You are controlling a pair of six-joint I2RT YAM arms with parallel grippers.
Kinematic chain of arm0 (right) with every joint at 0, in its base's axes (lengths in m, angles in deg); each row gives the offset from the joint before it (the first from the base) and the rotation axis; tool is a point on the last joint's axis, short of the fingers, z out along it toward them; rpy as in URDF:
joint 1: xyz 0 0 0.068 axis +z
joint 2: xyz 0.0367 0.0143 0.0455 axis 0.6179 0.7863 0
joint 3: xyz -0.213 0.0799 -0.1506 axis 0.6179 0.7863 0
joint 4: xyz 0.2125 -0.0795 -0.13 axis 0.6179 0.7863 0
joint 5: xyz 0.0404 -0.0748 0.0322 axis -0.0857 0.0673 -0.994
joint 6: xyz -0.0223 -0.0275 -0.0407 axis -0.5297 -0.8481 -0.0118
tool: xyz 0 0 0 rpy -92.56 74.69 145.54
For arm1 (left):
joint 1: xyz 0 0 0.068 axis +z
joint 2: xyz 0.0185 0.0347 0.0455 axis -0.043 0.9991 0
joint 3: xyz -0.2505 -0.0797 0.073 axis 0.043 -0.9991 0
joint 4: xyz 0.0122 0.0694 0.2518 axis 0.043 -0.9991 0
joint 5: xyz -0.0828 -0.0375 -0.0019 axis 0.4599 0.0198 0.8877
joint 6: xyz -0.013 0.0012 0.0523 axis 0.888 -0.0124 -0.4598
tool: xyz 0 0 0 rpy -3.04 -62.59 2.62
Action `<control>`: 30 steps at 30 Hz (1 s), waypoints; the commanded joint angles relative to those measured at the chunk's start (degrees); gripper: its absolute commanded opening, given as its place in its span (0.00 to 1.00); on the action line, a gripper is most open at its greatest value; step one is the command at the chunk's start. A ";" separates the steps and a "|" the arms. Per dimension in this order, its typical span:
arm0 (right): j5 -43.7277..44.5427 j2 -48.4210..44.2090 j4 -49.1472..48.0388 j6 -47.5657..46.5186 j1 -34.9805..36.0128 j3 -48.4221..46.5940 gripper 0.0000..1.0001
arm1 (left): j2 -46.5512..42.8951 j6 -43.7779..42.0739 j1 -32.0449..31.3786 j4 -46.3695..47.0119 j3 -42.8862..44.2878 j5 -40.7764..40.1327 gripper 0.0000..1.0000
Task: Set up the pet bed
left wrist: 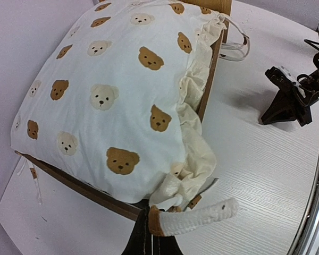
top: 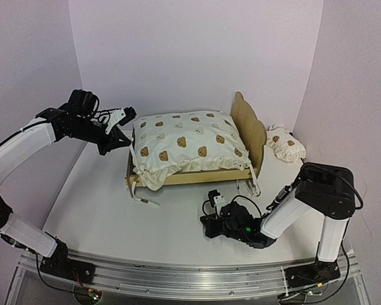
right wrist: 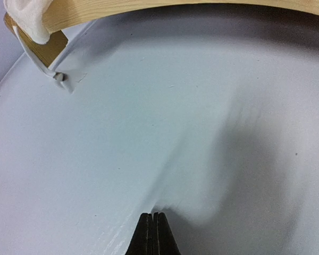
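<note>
The pet bed (top: 200,177) stands mid-table, its curved headboard (top: 248,124) at the right end. A cream bear-print cushion (top: 187,143) fills the frame and bulges over its near-left corner. My left gripper (top: 122,141) hovers at the bed's left end. In the left wrist view it (left wrist: 151,228) is shut on the brown tip of a cushion tie string (left wrist: 202,218), lifted off the table beside the bed rail (left wrist: 69,181). The right gripper (top: 206,225) sits low in front of the bed, shut and empty (right wrist: 157,215), just above the table.
A small bear-print pillow (top: 286,147) lies behind the headboard at the right. More tie strings (top: 146,202) trail onto the table at the bed's front corners. The bed's front rail (right wrist: 149,8) spans the top of the right wrist view. Walls close in on three sides.
</note>
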 commanded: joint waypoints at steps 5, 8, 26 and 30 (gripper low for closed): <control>-7.38 -1.39 17.97 -5.48 -1.52 -3.17 0.00 | -5.84 -7.24 1.29 3.85 -0.14 7.13 0.00; -10.08 -2.47 18.21 -10.47 -1.56 -6.23 0.00 | -8.45 -14.52 0.98 -0.02 -7.36 10.64 0.00; -3.97 -25.59 68.20 -12.89 -12.86 -24.78 0.37 | -11.62 -56.56 0.76 7.38 -47.22 -19.38 0.57; -4.03 -27.93 76.42 -9.51 -16.19 -28.87 0.45 | -15.63 -59.52 -0.53 -0.28 -41.12 -8.59 0.78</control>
